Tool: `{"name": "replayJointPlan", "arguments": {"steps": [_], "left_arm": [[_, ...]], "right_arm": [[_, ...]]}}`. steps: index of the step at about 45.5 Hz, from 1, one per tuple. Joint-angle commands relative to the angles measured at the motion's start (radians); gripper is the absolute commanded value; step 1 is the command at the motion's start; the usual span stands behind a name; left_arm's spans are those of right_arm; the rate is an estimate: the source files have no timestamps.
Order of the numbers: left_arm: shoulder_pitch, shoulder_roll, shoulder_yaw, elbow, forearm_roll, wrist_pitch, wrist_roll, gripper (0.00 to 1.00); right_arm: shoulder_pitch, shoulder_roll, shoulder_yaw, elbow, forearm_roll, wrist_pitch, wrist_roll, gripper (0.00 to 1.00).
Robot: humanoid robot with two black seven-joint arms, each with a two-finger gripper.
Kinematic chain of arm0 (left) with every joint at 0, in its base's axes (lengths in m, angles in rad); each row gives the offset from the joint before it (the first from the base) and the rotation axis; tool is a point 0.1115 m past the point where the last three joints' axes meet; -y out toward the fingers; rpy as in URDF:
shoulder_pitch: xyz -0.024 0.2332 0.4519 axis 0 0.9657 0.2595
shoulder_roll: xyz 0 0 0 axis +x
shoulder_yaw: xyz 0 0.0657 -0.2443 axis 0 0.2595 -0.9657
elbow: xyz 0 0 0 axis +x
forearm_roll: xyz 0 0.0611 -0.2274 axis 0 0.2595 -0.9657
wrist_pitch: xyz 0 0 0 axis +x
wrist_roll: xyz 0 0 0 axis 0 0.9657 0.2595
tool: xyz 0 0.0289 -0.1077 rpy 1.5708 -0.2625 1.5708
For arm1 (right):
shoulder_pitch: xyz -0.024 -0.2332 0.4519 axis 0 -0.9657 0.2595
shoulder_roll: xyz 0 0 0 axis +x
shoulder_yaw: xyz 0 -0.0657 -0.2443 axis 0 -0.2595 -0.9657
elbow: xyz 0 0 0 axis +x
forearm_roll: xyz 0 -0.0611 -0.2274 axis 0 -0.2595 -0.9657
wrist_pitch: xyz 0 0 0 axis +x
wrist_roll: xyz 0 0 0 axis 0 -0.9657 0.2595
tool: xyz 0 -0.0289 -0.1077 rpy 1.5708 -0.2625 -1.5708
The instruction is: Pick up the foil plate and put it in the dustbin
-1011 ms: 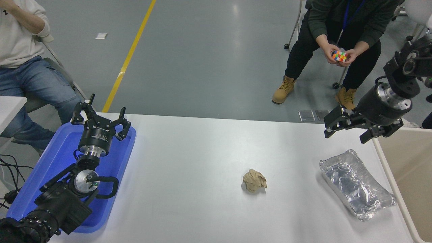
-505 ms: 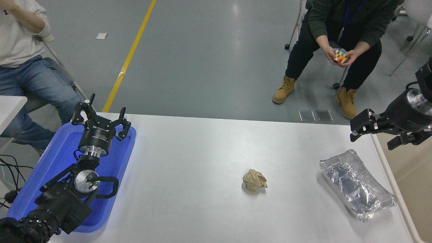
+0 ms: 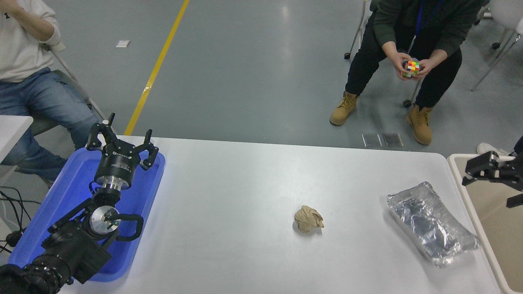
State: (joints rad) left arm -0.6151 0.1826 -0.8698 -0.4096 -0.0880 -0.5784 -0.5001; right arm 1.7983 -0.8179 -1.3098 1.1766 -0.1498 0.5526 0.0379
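The foil plate (image 3: 431,222), shiny crinkled silver, lies on the white table (image 3: 229,196) at the far right, next to the dustbin. The dustbin (image 3: 475,212) is beige with a pale cream rim and is cut off by the right edge of the picture. My right gripper (image 3: 488,191) comes in from the right edge and hovers over the dustbin's far end, open and empty, up and to the right of the foil plate. My left gripper (image 3: 119,143) is parked at the lower left over a blue tray, open and empty.
A small crumpled tan paper ball (image 3: 308,219) lies mid-table, left of the foil plate. The flat blue tray (image 3: 65,192) sits at the table's left edge. One person (image 3: 412,45) sits beyond the table holding a coloured cube; another (image 3: 24,61) sits at the top left.
My right gripper has drawn back to the right and lower, from above the table's far right corner to over the dustbin at the picture's edge. The foil plate has not moved.
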Motion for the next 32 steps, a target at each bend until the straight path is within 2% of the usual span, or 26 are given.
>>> {"name": "replayJointPlan", "arguments": {"steps": [1, 20, 32], "left_arm": [[0.0, 0.0, 0.0, 0.0, 0.001, 0.0, 0.0, 1.0], [0.0, 0.0, 0.0, -0.002, 0.001, 0.0, 0.0, 1.0], [0.0, 0.0, 0.0, -0.002, 0.001, 0.0, 0.0, 1.0]], "right_arm": [[-0.106, -0.033, -0.083, 0.001, 0.145, -0.097, -0.001, 1.0], [-0.261, -0.029, -0.002, 0.008, 0.375, -0.275, -0.001, 1.0], [-0.398, -0.027, 0.161, 0.011, 0.394, -0.37, 0.0, 1.0]]}}
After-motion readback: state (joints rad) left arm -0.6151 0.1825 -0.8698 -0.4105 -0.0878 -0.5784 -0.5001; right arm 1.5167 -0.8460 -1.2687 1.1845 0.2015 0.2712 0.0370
